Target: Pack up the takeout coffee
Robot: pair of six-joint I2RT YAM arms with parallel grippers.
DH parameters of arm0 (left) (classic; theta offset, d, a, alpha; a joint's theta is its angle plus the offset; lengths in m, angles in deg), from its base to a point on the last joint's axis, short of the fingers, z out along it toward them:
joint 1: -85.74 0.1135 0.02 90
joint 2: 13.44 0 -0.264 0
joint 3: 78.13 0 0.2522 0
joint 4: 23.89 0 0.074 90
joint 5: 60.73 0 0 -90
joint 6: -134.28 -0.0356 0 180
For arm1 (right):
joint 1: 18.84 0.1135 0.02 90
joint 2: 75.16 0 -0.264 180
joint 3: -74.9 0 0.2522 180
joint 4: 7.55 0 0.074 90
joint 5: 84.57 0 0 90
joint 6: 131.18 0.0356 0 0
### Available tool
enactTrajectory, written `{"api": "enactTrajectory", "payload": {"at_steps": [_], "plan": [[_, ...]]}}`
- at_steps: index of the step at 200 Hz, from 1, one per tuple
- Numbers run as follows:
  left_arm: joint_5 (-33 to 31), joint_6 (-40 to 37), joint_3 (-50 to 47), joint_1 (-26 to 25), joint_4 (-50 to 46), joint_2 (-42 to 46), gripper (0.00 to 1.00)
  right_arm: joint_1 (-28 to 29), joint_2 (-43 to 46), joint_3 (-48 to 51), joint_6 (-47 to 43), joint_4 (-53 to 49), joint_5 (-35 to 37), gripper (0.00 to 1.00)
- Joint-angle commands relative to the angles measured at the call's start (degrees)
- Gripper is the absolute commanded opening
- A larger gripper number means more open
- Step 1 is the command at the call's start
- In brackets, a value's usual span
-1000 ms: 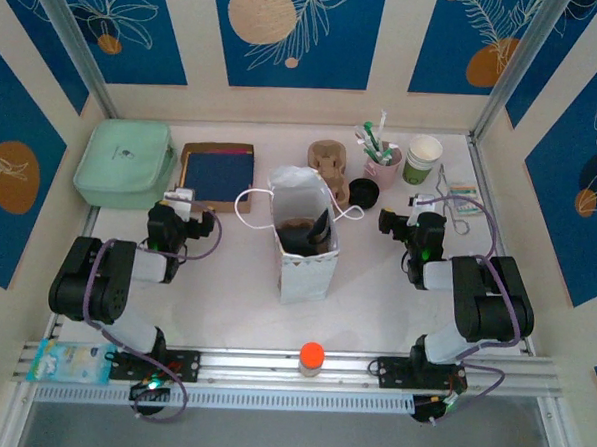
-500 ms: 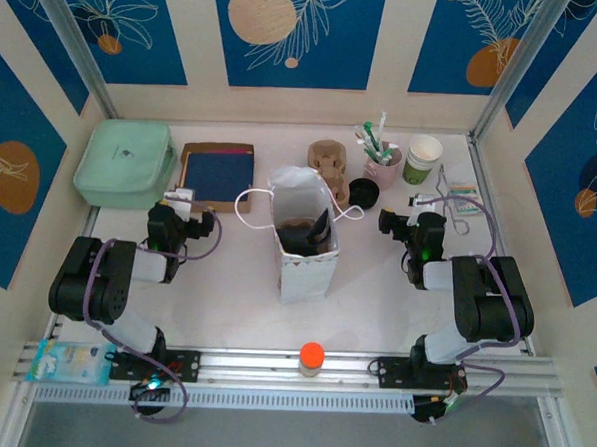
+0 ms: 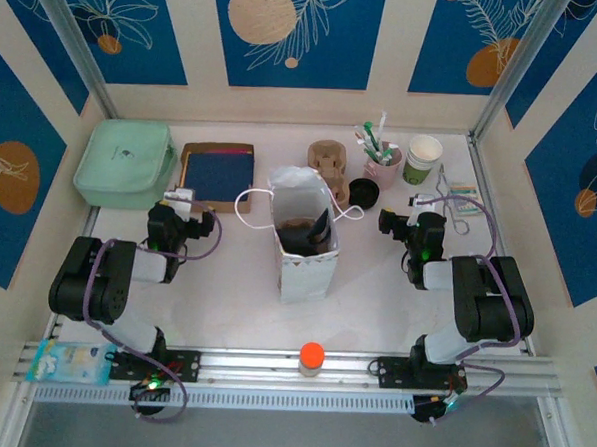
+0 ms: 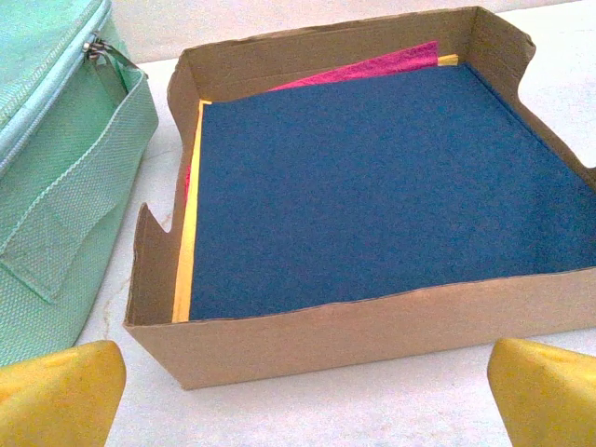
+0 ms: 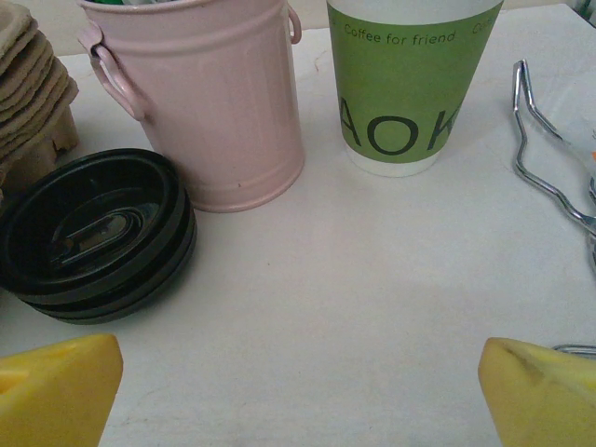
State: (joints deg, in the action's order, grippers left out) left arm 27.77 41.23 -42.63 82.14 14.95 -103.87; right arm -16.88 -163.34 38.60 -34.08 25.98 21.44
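A white paper bag stands open mid-table between the arms. Inside it I see something brown and a dark shape; whether that is the takeout coffee I cannot tell. My left gripper is open, its yellow fingertips wide apart above the table just in front of a cardboard tray. The right gripper is open too, with nothing between its fingers. It faces a stack of black lids, a pink bucket and a lidless green-banded cup.
A mint fabric pouch lies at the back left beside the tray of coloured napkins. Brown pulp carriers are stacked behind the bag. A wire piece lies on the right. An orange-capped item sits on the front rail.
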Motion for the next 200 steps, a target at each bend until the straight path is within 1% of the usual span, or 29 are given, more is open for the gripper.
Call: {"api": "enactTrajectory", "payload": {"at_steps": [1,174,186,200], "plan": [[1.1,0.5,0.1,0.4,0.0,1.1,1.0,0.0,0.9,-0.2,0.6,1.1,-0.8,0.99],[1.1,0.6,0.2,0.4,-0.2,1.0,1.0,0.0,0.9,-0.3,0.6,0.9,-0.9,0.99],[-0.2,1.2,0.0,0.4,0.4,1.0,1.0,0.1,0.9,-0.1,0.4,1.4,-0.7,0.99],[-4.1,2.7,-1.1,0.4,2.5,1.1,0.99,0.7,0.9,0.1,-0.3,1.8,-0.8,0.99]]}}
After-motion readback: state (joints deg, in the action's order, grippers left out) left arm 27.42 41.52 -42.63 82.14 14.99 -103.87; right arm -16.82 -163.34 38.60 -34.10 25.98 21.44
